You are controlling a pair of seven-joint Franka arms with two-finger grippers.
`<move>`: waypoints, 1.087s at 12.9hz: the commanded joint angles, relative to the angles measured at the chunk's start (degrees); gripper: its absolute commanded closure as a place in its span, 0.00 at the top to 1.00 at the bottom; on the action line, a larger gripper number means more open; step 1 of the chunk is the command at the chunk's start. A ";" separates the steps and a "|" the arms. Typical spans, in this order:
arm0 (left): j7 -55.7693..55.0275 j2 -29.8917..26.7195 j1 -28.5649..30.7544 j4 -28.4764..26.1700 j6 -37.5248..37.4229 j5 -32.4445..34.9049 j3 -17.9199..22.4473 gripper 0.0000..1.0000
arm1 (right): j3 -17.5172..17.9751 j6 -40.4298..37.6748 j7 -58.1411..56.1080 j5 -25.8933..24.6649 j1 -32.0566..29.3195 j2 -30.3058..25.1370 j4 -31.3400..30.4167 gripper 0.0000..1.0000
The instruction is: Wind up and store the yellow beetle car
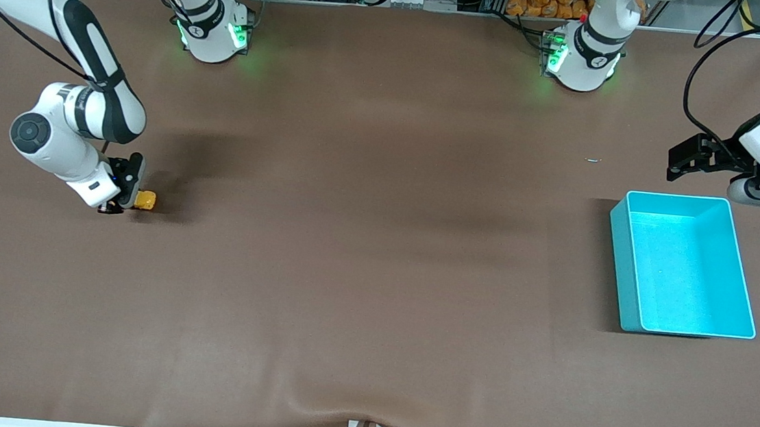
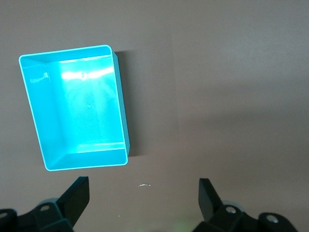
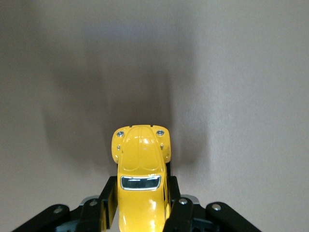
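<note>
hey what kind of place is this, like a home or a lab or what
Most likely a robotics lab. Two arms are bolted to a brown-covered table, cabling and equipment racks line its edge by the bases, and only a yellow beetle car and a turquoise bin are set out.

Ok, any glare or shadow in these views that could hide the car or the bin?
Front view: yellow beetle car sits in the right arm's shadow, still visible. Left wrist view: bright glare on the turquoise bin floor. Right wrist view: soft shadows on the table, car sharp between the right gripper fingers.
</note>
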 commanded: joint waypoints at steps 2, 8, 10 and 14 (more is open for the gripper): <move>-0.01 0.12 0.47 0.42 0.24 -0.92 -0.17 1.00 | 0.34 2.02 -3.40 -1.02 -3.69 7.31 3.23 0.22; -0.01 0.21 0.47 0.42 0.24 -0.92 -0.17 1.00 | 0.60 -6.11 -4.01 -0.76 -5.80 6.61 9.10 1.00; -0.01 0.21 0.47 0.42 0.24 -0.92 -0.08 1.00 | 0.69 -13.76 -5.94 -0.06 -6.59 6.52 13.49 1.00; -0.01 0.21 0.47 0.42 0.24 -0.92 -0.08 1.00 | 0.78 -18.63 -6.03 1.87 -8.08 4.95 15.71 1.00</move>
